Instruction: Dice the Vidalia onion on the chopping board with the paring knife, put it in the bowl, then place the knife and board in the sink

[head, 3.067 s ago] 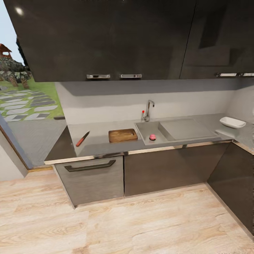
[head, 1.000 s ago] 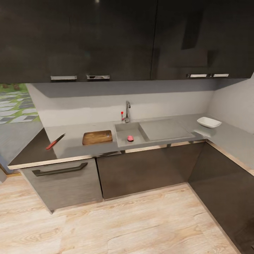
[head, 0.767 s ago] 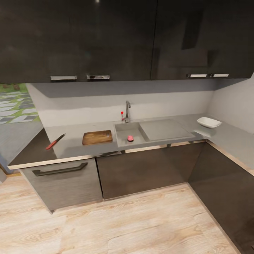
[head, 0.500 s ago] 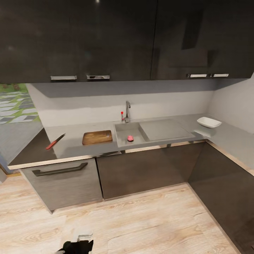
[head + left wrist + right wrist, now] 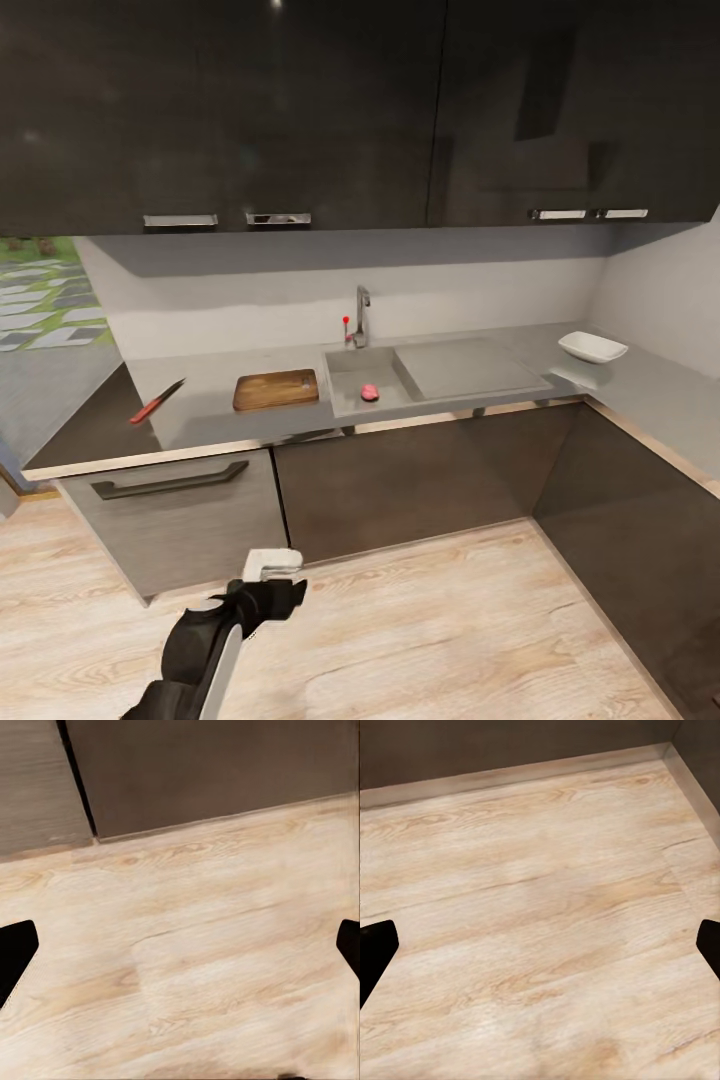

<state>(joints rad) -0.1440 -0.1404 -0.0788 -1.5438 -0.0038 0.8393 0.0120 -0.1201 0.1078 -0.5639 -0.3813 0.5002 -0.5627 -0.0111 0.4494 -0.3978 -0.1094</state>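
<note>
The onion (image 5: 369, 392) lies in the sink (image 5: 345, 364), right of the chopping board (image 5: 276, 389); the knife (image 5: 156, 401) sits far left on the desk (image 5: 205, 385) and the bowl (image 5: 592, 347) far right. The first step, reaching for the onion, looks barely begun. To do it well, I would roll closer, then lower a wide gripper straight over the basin. The left gripper (image 5: 272, 578) hangs low over the floor (image 5: 420, 620), released; the right gripper (image 5: 540, 937) is also released. Both wrist views show floorboards and cabinet bases within the head camera's sight.
</note>
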